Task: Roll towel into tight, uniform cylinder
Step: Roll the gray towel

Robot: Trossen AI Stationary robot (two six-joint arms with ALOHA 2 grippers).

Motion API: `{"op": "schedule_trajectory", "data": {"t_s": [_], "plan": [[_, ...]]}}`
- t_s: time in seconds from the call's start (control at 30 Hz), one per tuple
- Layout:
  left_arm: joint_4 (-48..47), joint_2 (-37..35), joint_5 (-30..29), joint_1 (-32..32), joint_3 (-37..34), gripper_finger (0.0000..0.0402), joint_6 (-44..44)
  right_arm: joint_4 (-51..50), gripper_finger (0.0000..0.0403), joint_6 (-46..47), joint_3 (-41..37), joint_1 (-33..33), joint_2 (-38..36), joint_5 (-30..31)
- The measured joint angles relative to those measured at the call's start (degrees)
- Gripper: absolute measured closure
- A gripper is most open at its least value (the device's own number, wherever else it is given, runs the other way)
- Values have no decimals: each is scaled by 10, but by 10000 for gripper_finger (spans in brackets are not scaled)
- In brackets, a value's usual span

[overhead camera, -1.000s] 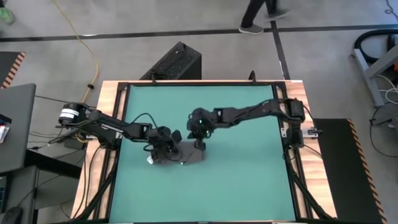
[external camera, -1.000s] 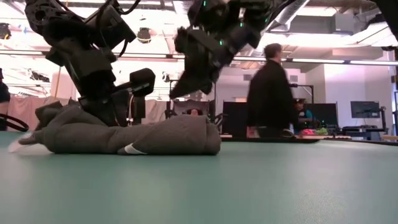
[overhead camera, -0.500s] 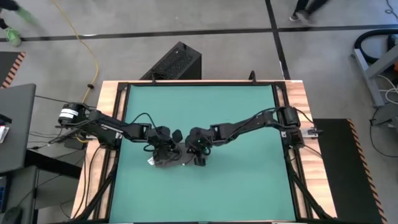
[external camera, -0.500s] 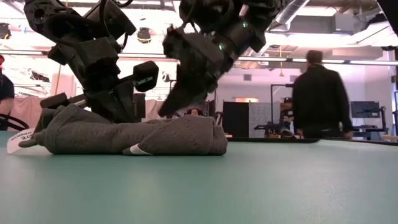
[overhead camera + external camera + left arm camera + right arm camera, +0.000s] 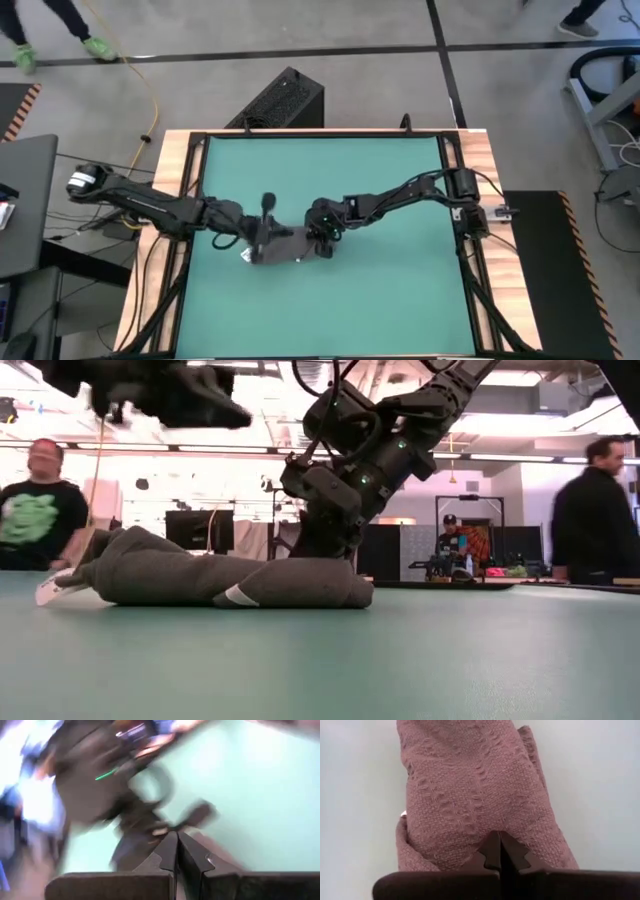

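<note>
The dark grey towel (image 5: 283, 248) lies rolled up on the teal mat (image 5: 380, 300), long side along the table's near edge (image 5: 230, 580). Its white tag (image 5: 50, 588) sticks out at the left end. My right gripper (image 5: 322, 236) is shut and comes down on the roll's right end (image 5: 335, 565). In the right wrist view the cloth (image 5: 475, 795) fills the space past the shut fingers. My left gripper (image 5: 205, 405) is shut and empty, high above the roll's left half (image 5: 266, 230); its wrist view is blurred. My right gripper presses its shut fingertips (image 5: 500, 851) against the top of the roll near its right end (image 5: 485, 827), slanting down from the table's far right. The cloth puckers around the tips. Whether a fold lies between the fingers, I cannot tell. The roll lies on the mat.
The mat is framed by a black rail and wooden table edges (image 5: 180, 160). A black box (image 5: 285, 100) stands beyond the far edge. People (image 5: 40, 510) stand and walk in the room behind the table.
My left gripper has lifted off the towel's left part and risen high above it. My right gripper has come down toward the table's near edge onto the roll's right end. The roll has shifted a little toward the table's right edge.
</note>
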Motion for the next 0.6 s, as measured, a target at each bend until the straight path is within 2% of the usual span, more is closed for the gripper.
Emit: {"op": "schedule_trajectory", "data": {"t_s": [0.07, 0.13, 0.2, 0.3, 0.6], "plan": [[2, -2, -85, -19, 0, 401, -181, 3, 390, 0, 0, 1, 1, 1], [-10, 6, -154, -42, 0, 401, -270, 7, 390, 0, 0, 1, 1, 1], [-25, 22, -198, -66, 0, 402, -338, 17, 390, 4, 0, 1, 1, 3], [-37, 50, -214, -97, 0, 402, -428, 34, 390, 26, 0, -1, 1, 11], [-74, 127, -275, -204, -1, 402, -590, 30, 390, 46, 0, -1, 1, 18]]}}
